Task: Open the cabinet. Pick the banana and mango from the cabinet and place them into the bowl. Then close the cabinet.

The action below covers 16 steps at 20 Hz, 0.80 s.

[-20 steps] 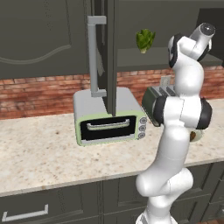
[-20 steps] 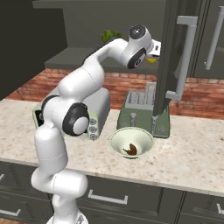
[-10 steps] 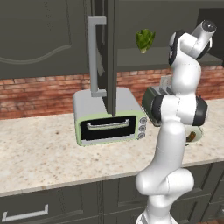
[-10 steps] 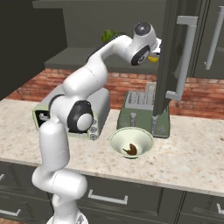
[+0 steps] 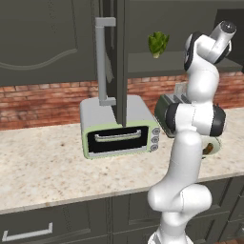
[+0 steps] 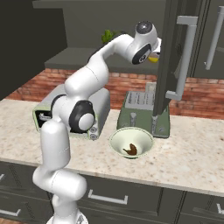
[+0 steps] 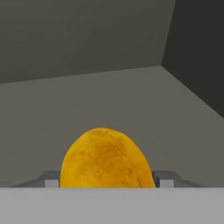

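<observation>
The cabinet stands open, its door (image 6: 171,52) swung out towards me, edge-on as the door (image 5: 117,57) in the left base view. My gripper (image 6: 155,51) reaches inside over the shelf (image 6: 83,59). The yellow-orange mango (image 7: 107,159) lies on the shelf floor between my fingertips (image 7: 51,179), which press against both its sides. A sliver of the mango (image 6: 154,57) peeks out beside the hand. The dark brownish banana (image 6: 130,150) lies in the cream-green bowl (image 6: 117,136) on the counter below; the bowl (image 5: 215,143) is partly hidden behind my arm.
A lettuce head (image 5: 158,44) sits further left on the same shelf. Beneath the cabinet stand a pale green toaster oven (image 5: 119,128) and a dark green toaster (image 6: 140,109). The door's bar handle (image 6: 183,57) juts out right beside the hand. A brick wall backs the counter.
The hand has pushed a little further right into the cabinet, and the fingers have drawn in from wide open onto the mango.
</observation>
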Tool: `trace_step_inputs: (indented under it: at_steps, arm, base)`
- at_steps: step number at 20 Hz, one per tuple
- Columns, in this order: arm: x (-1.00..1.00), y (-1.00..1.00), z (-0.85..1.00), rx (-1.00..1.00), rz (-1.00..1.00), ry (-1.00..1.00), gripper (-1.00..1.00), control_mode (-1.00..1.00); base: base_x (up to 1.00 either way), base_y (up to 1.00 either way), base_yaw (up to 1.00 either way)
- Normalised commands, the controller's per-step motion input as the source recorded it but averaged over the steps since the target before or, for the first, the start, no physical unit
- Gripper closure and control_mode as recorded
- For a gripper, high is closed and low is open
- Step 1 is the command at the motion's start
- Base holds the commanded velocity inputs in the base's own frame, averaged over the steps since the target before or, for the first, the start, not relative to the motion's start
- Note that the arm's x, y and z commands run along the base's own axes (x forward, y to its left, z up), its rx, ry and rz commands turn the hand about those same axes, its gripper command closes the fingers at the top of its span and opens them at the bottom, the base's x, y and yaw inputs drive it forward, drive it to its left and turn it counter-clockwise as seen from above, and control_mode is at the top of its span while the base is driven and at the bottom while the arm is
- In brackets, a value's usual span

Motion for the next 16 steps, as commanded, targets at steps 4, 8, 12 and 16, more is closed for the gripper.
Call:
trace_step_inputs:
  at_steps: [4, 8, 12, 16]
  arm:
    - [0.0, 0.0, -0.2, 0.0, 0.0, -0.26, 1.0, -1.0]
    - [0.0, 0.0, -0.12, 0.0, -0.02, -0.23, 1.0, -1.0]
    - [-0.16, 0.0, 0.0, 0.0, -0.06, -0.01, 1.0, -1.0]
    - [-0.46, 0.1, 0.35, -0.04, -0.05, 0.01, 1.0, -1.0]
  base:
    - [0.0, 0.0, 0.0]
    - [0.0, 0.0, 0.0]
    - [0.0, 0.0, 0.0]
    - [0.0, 0.0, 0.0]
